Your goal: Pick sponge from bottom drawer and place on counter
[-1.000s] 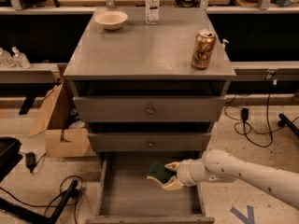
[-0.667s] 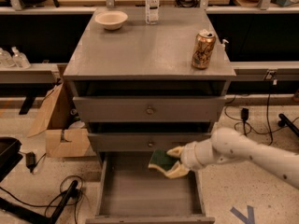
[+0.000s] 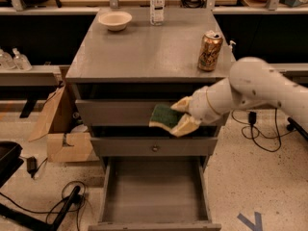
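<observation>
Holding the sponge [image 3: 165,116] clamped between my fingers [image 3: 186,125], I hover before the top drawer front [image 3: 115,112], below the tabletop [image 3: 144,52]; rising too close could snag its near edge or topple the can [image 3: 210,50].

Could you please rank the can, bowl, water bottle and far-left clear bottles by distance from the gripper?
From the gripper, holding the sponge before the top drawer front:
1. Can, counter's front right.
2. Bowl and water bottle, counter's back: too close to call.
3. Clear bottles, left bench.

Sponge [image 3: 165,115] end hidden w/in mid-air claw [image 3: 176,118]
</observation>
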You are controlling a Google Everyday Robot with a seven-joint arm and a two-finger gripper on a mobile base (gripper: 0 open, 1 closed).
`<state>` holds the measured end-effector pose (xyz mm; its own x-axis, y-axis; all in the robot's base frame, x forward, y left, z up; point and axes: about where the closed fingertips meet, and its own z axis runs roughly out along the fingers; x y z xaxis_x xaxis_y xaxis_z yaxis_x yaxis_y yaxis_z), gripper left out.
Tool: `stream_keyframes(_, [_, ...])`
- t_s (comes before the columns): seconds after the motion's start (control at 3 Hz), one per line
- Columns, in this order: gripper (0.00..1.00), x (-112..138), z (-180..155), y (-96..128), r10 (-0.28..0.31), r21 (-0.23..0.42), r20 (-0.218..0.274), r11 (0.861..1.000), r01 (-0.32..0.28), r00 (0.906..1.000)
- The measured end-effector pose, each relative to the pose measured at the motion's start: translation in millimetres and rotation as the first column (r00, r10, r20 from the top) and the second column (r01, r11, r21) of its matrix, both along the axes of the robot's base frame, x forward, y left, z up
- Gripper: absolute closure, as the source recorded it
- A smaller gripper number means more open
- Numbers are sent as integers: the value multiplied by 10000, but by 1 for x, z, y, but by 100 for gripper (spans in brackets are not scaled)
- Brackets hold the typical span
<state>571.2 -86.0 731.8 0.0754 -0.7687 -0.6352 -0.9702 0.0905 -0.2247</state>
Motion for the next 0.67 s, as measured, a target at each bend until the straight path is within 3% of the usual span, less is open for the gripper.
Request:
stream_keyframes(0.33, [100,29,76,19,-294,297,518,9992,279,9982])
stream_keyframes(0.67, [100,68,134,47,-1190,1063,852,9883,1097,9892])
